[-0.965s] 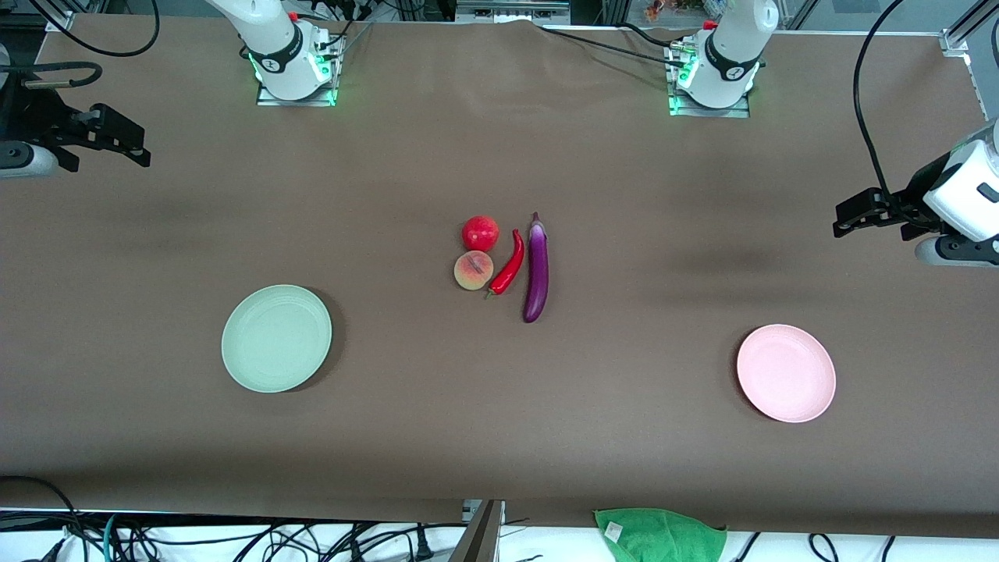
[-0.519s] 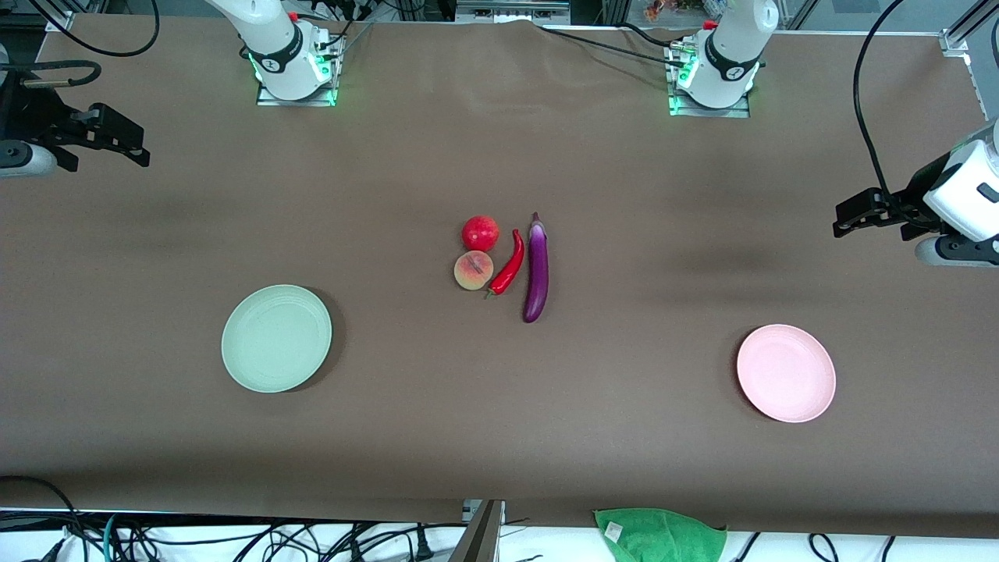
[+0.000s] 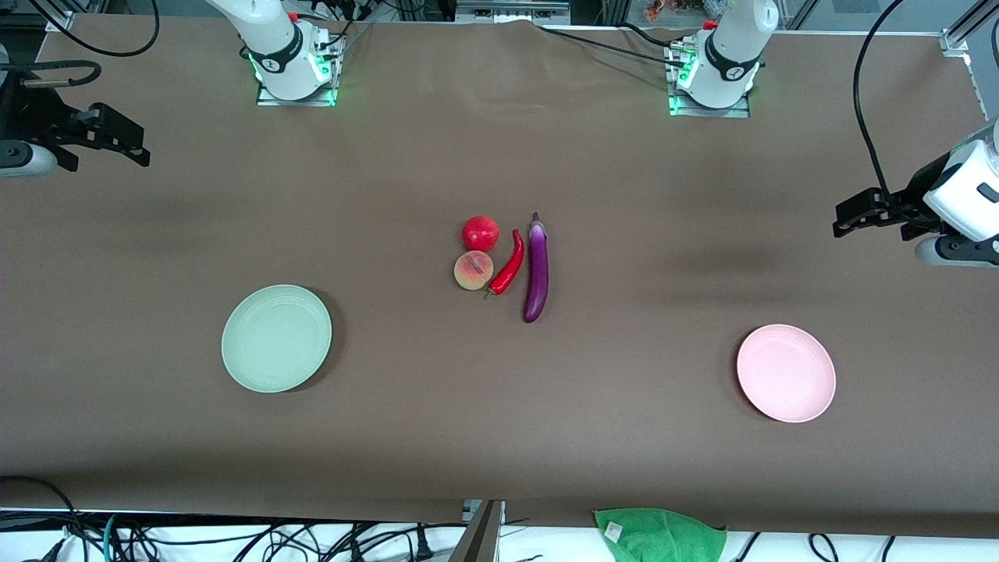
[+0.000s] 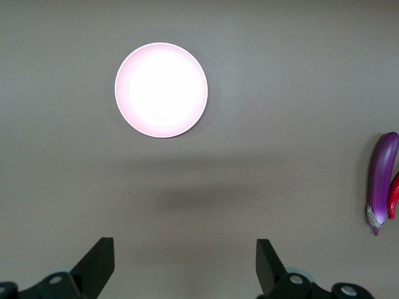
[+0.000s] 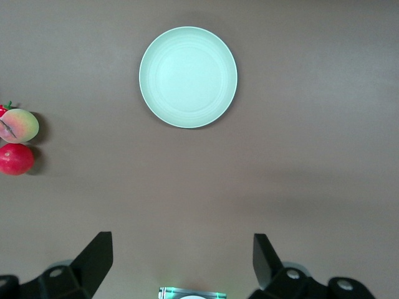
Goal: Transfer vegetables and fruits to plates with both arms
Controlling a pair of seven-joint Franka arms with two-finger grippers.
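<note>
Right gripper [image 3: 117, 144]: I see it raised over bare table at the right arm's end, fingers [image 5: 93, 258] spread wide, nothing between them; the arm waits.

Mint green plate [image 3: 276, 337]: on the brown table [image 3: 624, 437], toward the right arm's end, well apart from the right gripper and nearer the front camera than the produce; nothing on it; my right wrist view has it [image 5: 187, 77] clear of the spread fingers.

Red apple-like fruit [image 3: 480, 232]: mid-table, farthest of the cluster from the front camera; well apart from both grippers.

Peach [image 3: 473, 271]: touching or just beside the red fruit, nearer the front camera.

Red chili pepper [image 3: 509, 265]: lying between the peach and the eggplant, green stem toward the front camera.

Purple eggplant [image 3: 535, 272]: lengthwise just beside the chili, on the side toward the left arm's end.

Green cloth [image 3: 659, 535]: at the table's edge nearest the front camera.

Pink plate [image 3: 786, 373]: toward the left arm's end, nothing on it; my left wrist view shows it [image 4: 161, 90] apart from the fingers.

Left gripper [image 3: 847, 218]: raised over bare table at the left arm's end, fingers [image 4: 271, 265] wide apart, holding nothing; this arm waits too.
</note>
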